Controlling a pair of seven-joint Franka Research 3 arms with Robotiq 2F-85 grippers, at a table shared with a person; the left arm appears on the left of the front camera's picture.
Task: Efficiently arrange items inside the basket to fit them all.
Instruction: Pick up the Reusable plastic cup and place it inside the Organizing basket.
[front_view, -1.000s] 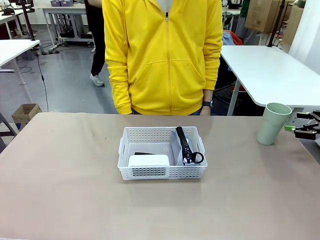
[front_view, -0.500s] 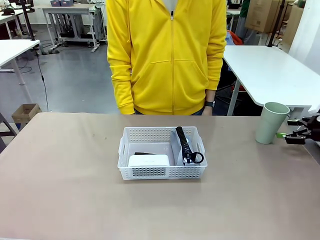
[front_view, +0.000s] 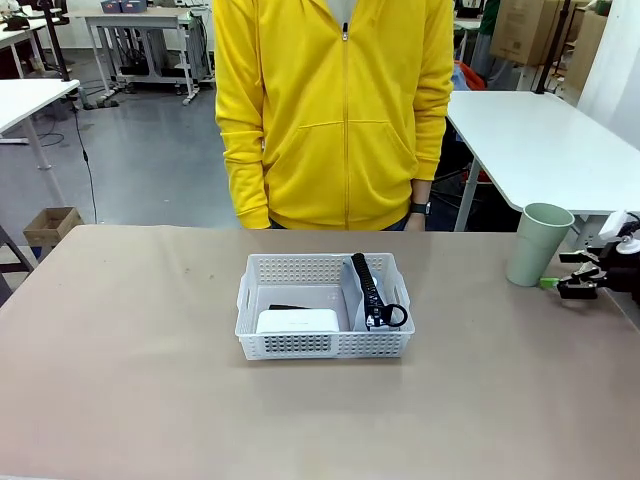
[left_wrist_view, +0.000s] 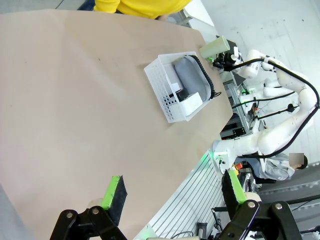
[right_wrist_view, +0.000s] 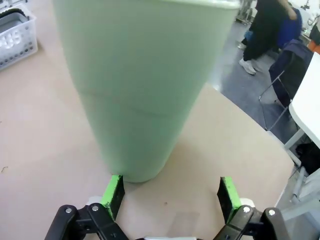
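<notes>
Jaws spread wide on the right gripper (right_wrist_view: 171, 196), both green pads low over the desk (front_view: 150, 400) and nothing between them. The pale green cup (front_view: 538, 245) stands upright just ahead of the fingertips, its base at the mouth of the opening but not inside it. This looks like the approach to a grasp, with the cup as the one item left outside, near the desk's right edge and well apart from the basket (front_view: 320, 346). In the basket's middle-of-desk spot, the white device (front_view: 297, 321) lies against the front wall on the left and the grey pouch (front_view: 366, 290) runs along the right side. The left gripper (left_wrist_view: 174, 194) hangs high and clear, also wide open, holding nothing. A person (front_view: 335, 110) stands behind the far edge. Next, I'd say, the right gripper needs to push forward until the pads straddle the cup wall, squeeze gently, then carry it to the free patch behind the device.
</notes>
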